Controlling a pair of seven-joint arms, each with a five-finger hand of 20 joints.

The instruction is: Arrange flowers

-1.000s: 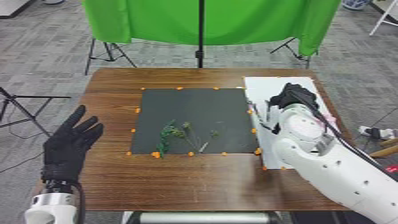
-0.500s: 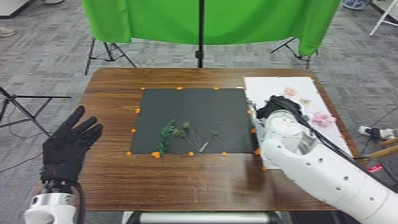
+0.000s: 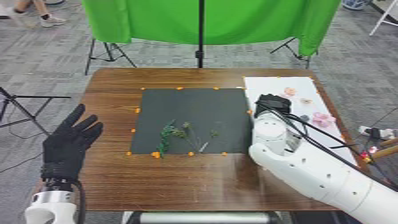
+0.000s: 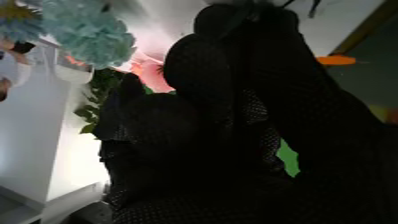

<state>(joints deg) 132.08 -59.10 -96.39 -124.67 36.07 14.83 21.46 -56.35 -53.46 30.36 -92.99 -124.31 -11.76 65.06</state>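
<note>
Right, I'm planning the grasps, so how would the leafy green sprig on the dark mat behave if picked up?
The green sprig looks long and thin, so it is probably light and may flex when lifted. Being leafy, it should hardly roll on the dark mat but might snag the small sprigs beside it.

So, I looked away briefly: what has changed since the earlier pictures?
The right hand has moved left over the white sheet, to the dark mat's right edge, uncovering the large pink flower. Whether it took hold of anything, I can't tell. The left hand and the green sprigs stayed as they were.
</note>
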